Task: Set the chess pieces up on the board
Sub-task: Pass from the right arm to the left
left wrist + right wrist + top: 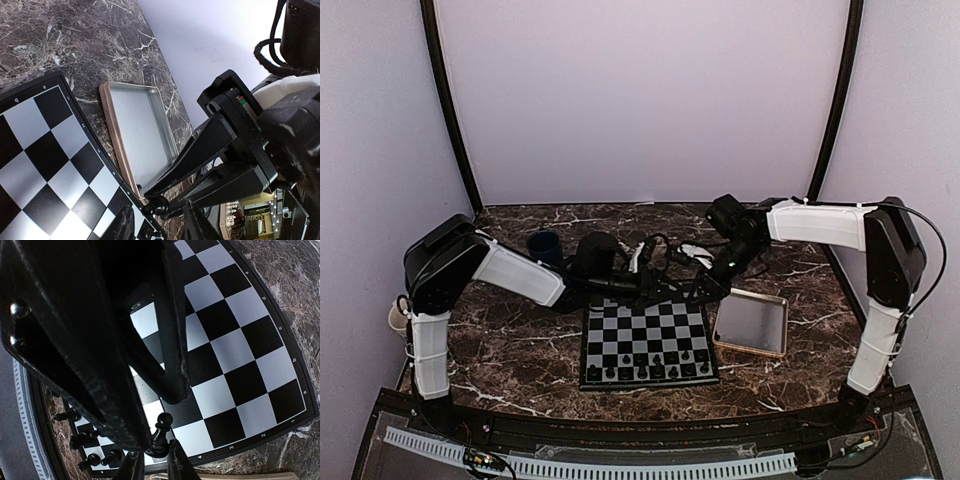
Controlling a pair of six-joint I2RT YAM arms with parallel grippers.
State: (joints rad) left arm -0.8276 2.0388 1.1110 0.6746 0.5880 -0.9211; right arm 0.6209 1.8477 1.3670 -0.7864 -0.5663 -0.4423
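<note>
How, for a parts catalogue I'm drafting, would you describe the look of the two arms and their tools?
The left arm and right arm share one design: black joints and white shell segments. A black cable loops along the right arm's outer side. The left tool and right tool are black with long tapering fingers; the right tool's body carries a small red-and-green mark.

Overhead; wrist views seemingly close above board (650, 330)
</note>
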